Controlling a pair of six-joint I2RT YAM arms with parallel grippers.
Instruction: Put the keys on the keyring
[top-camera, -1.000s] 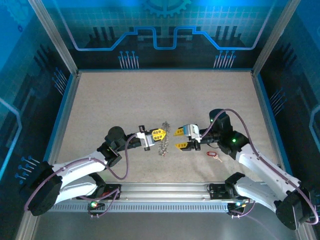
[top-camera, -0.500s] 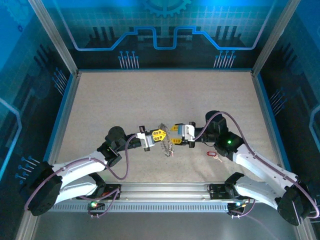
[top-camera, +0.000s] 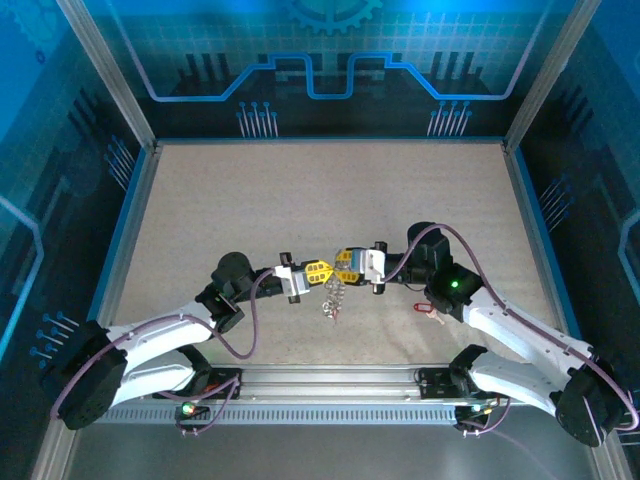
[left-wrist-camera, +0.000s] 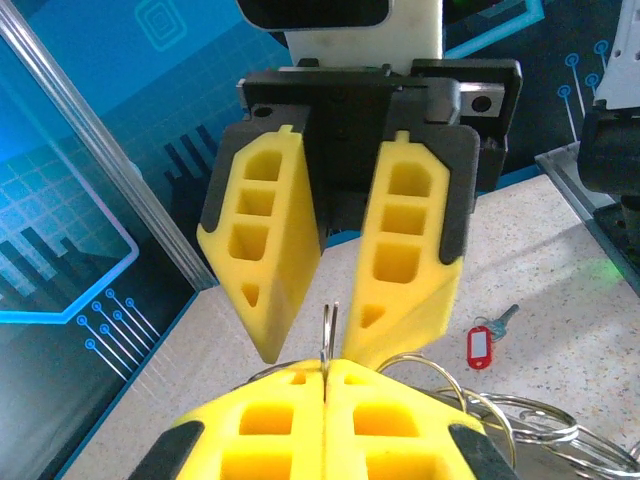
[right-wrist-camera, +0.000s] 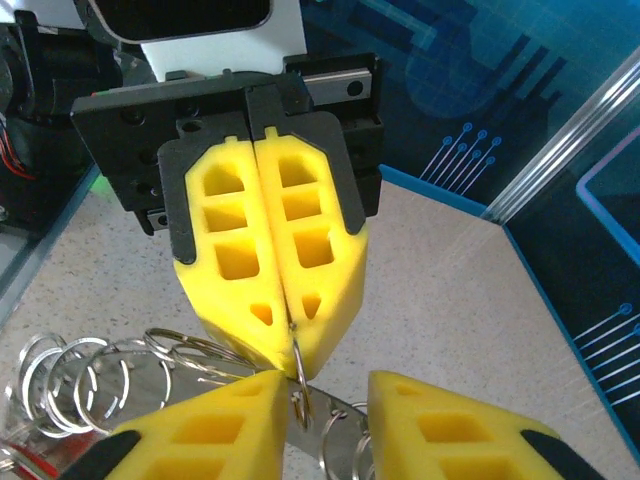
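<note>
- The left gripper (top-camera: 320, 272) is clamped shut on the keyring (right-wrist-camera: 298, 372), pinching its thin rim so that it stands edge-on, with silvery loops (right-wrist-camera: 60, 375) hanging to one side.
- The right gripper (top-camera: 347, 268) faces it nose to nose. Its jaws stand apart on either side of that upright rim, with a gap on both sides and no grip yet.
- The ring's edge lines up with the seam of the left fingers (left-wrist-camera: 270, 440), so I judge a straight squeeze by the right gripper would catch it.
- The key (top-camera: 428, 308) lies flat on the table (top-camera: 300, 200), well apart from the ring. It is just beside the right arm, which is the nearer one, and the left wrist view shows its shank angled away from its red head.
</note>
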